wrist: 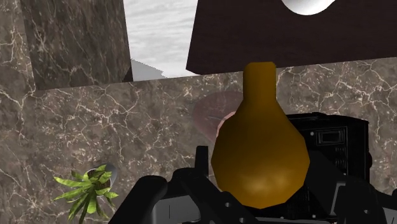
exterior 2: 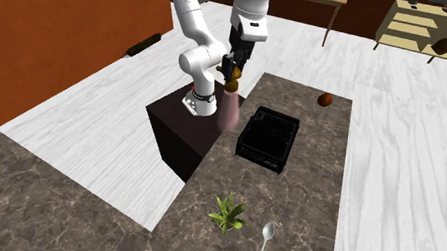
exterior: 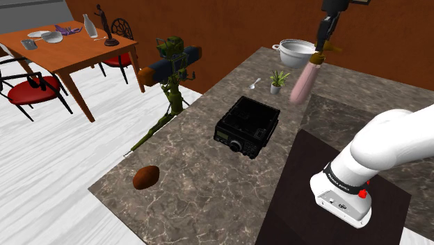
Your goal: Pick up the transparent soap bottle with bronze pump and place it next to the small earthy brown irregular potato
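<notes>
Soap bottle [exterior: 304,82] is clasped at the pump [wrist: 261,159] by the hand [exterior: 321,47] aloft; potato [exterior: 146,177] is located well apart, beyond the black device [exterior: 247,125].

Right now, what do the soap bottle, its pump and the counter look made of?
The counter looks like dark brown marble: pale veins. The soap bottle is see-through pinkish, plastic or glass; veins show through it. The pump is bronze-brown with a soft sheen, metal or coated plastic.
</notes>
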Motion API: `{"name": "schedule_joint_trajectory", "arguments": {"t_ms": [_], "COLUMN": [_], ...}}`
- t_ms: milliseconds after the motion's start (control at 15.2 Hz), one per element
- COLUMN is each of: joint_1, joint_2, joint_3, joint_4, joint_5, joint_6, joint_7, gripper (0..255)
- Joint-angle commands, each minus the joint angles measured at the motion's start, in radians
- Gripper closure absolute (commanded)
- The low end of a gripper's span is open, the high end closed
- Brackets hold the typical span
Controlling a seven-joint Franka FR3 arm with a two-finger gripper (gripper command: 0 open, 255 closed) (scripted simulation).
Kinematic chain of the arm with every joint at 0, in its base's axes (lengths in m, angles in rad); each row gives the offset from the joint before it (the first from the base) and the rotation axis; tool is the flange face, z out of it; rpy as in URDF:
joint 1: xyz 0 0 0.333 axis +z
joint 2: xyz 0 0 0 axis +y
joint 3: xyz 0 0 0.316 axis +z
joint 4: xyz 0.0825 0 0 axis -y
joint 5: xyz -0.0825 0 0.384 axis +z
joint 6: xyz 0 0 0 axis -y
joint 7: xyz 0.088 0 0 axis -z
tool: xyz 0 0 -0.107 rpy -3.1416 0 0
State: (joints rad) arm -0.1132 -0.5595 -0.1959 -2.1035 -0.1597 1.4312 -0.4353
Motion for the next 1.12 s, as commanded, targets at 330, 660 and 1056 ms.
{"name": "schedule_joint_trajectory", "arguments": {"t_ms": [330,660,1056], "joint_1": [0.003,0.006,0.008], "joint_2": [0.033,0.061,0.102], "joint_3": [0.005,0.007,0.009], "joint_4": [0.123,0.216,0.337], "joint_5": [0.006,0.009,0.013], "joint_6": [-0.090,-0.155,-0.234], "joint_7": [-0.009,-0.017,-0.028], "gripper": [255,255,255]}}
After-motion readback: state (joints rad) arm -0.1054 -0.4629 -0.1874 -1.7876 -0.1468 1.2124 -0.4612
